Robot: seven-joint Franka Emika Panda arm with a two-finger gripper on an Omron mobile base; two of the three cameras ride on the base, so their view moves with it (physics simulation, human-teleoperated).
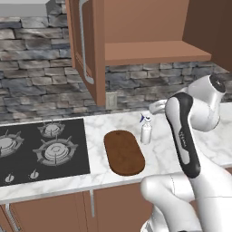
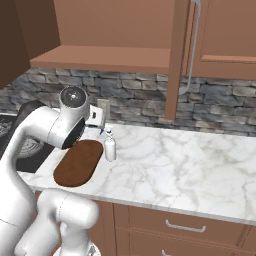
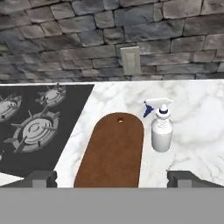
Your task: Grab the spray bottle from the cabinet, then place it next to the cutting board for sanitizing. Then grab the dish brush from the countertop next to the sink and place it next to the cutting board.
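Tool (image 3: 112,177) open, empty – spray bottle (image 3: 161,130) upright on marble countertop (image 2: 165,165) beside cutting board (image 3: 113,151)

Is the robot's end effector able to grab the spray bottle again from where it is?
Probably yes: the spray bottle stands upright beside the cutting board, apart from it, with open countertop around and nothing between.

The robot's glossy white, rounded-shell arm (image 1: 199,108) has bulbous links joined by dark grey bands, a long black inlay strip along one segment, a round dark-rimmed grey cap on its elbow joint, and two small dark grey finger tips (image 3: 41,178)
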